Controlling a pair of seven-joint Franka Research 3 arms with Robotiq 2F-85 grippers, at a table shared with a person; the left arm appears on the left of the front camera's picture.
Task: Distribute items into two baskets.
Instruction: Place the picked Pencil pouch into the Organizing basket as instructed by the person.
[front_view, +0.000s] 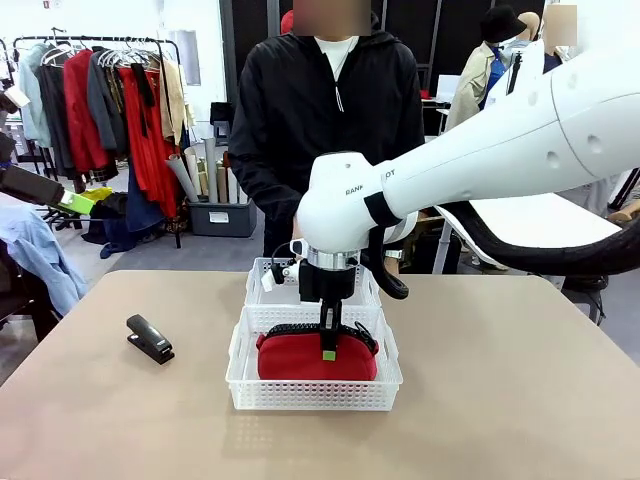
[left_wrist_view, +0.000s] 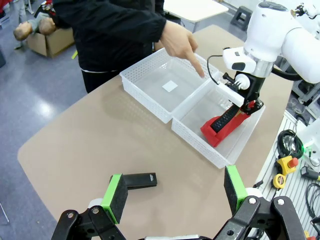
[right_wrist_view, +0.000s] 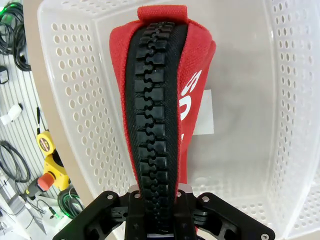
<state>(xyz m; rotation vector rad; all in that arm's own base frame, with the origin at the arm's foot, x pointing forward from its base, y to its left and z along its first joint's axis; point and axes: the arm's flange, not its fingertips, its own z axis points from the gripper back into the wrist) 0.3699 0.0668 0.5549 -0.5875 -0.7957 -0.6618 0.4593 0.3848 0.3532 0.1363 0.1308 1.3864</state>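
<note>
- The right gripper (front_view: 328, 340) is pinching the pouch (front_view: 317, 358) by its black zipper ridge, jaws nearly closed. The pouch is sitting inside the near basket (front_view: 240, 380).
- The pouch is looking soft and light and would likely sag if lifted, so the stiffer zipper top is the surest hold.
- The stapler (front_view: 149, 338) is lying on the table's left, well apart from the baskets. It is small and rigid, best taken across its narrow body.
- The left gripper (left_wrist_view: 175, 192) is hanging wide open, holding nothing, high above the stapler.
- The far basket (left_wrist_view: 150, 80) is touching the near one, and a person's hand (left_wrist_view: 179, 39) is pointing into it.
- The tan table (front_view: 500, 400) is looking flat and matte, and a clothes rack (front_view: 100, 90) is standing far left.
</note>
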